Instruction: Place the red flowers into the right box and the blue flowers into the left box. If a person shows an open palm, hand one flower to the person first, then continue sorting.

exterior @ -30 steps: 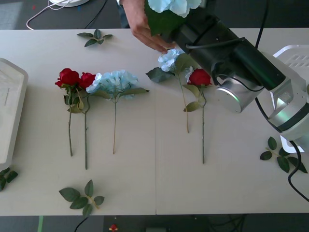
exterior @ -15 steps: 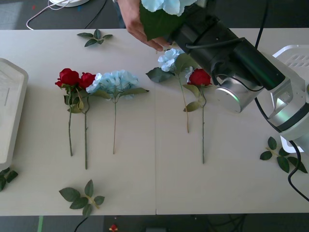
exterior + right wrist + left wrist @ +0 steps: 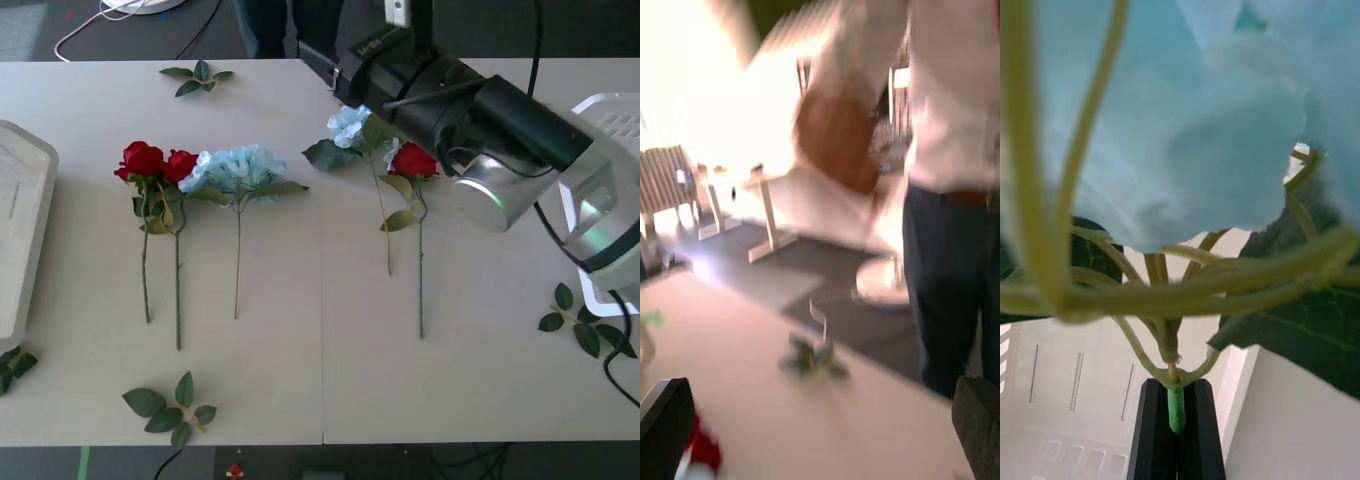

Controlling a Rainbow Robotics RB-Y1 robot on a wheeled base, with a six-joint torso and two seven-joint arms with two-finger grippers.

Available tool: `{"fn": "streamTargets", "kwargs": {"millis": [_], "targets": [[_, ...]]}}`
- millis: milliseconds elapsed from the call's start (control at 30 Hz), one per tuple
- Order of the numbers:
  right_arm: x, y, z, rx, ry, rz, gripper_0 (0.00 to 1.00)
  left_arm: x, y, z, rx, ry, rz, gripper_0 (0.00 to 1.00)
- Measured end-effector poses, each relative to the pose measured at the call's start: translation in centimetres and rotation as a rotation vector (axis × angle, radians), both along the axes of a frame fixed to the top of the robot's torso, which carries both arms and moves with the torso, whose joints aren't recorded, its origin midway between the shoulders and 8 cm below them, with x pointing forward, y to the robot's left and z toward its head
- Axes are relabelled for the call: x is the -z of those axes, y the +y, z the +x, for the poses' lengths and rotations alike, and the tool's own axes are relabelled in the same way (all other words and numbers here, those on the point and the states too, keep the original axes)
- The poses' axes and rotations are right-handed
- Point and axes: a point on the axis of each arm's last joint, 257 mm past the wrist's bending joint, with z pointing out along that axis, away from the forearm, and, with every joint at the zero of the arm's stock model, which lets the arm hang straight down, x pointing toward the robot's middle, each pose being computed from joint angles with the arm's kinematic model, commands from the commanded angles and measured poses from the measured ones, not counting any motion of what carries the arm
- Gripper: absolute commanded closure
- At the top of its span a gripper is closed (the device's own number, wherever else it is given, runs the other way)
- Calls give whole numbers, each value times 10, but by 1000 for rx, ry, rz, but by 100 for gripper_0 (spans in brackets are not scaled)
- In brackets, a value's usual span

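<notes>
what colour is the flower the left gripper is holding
Pale blue flower, pinched by its stem in the left gripper; left wrist view.

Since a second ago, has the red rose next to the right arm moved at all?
No. The red rose has stayed put: its bloom lies beside the same blue flower, and its stem keeps the same gap right of the table seam.

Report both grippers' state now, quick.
Left gripper: shut on a blue flower stem.
Right gripper: open, holding nothing.
</notes>
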Motion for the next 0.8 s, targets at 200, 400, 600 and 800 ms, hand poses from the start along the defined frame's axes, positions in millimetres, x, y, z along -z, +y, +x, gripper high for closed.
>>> {"fn": "streamTargets", "kwargs": {"millis": [200,400,600,800], "targets": [[27,-32,-17,60,211,-65,0,7,-3,0,1,9,-7,100],[91,-102,-36,211,510,-86,0,15,-2,11,-15,-53,-25,100],[172,-179,-58,419,811,-136,0,32,-4,8,-2,-47,-26,100],[222,-221,-79,602,1057,-118,0,54,-29,7,98,-76,-8,100]]}}
